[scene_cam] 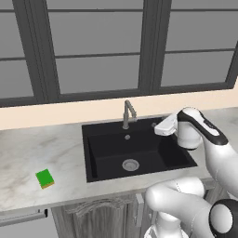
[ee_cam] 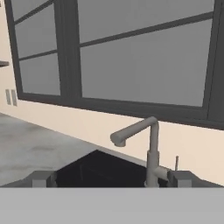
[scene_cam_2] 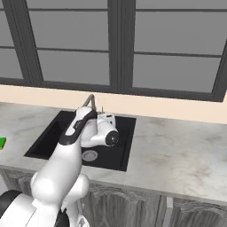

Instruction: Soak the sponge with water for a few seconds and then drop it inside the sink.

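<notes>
Left base view: sponge (scene_cam: 45,178) lies on counter (scene_cam: 28,153), left of sink (scene_cam: 93,139). Gripper (ee_cam: 111,178) fingers spread wide, empty, facing faucet (ee_cam: 146,140).

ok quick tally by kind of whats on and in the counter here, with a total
sponge: 1
sink: 1
faucet: 1
drain: 1
total: 4

Green sponge (scene_cam: 45,178) on counter (scene_cam: 28,153) left of black sink (scene_cam: 139,148).
</notes>
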Controlling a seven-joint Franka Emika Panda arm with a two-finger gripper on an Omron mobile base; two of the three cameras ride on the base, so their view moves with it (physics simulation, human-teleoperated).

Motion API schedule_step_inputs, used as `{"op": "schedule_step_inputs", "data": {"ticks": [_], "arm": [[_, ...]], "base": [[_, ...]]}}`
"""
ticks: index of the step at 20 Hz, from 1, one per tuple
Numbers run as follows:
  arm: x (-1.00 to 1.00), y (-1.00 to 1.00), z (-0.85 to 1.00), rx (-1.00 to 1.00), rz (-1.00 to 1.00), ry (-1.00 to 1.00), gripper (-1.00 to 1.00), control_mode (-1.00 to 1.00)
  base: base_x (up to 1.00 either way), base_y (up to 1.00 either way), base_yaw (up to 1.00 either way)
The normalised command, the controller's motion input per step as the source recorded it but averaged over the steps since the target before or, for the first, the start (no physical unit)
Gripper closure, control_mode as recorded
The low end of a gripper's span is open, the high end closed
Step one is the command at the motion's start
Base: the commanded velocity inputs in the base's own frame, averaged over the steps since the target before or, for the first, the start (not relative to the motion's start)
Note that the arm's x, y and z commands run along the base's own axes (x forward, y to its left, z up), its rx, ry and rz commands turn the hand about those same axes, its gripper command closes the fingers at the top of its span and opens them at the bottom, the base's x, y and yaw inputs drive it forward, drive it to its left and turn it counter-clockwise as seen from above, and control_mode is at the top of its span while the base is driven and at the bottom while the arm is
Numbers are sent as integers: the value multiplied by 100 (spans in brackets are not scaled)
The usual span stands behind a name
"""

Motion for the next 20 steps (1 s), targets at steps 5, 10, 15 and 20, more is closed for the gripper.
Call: {"op": "schedule_step_inputs", "data": {"ticks": [5, 10, 15, 20], "arm": [[0, 0, 0, 6, 0, 0, -100, -100], [0, 0, 0, 1, 0, 0, -100, -100], [1, 0, 17, 0, 0, 0, -100, -100], [0, 0, 21, 0, 0, 0, -100, -100]], "base": [[0, 0, 0], [0, 0, 0], [0, 0, 0], [0, 0, 0]]}}
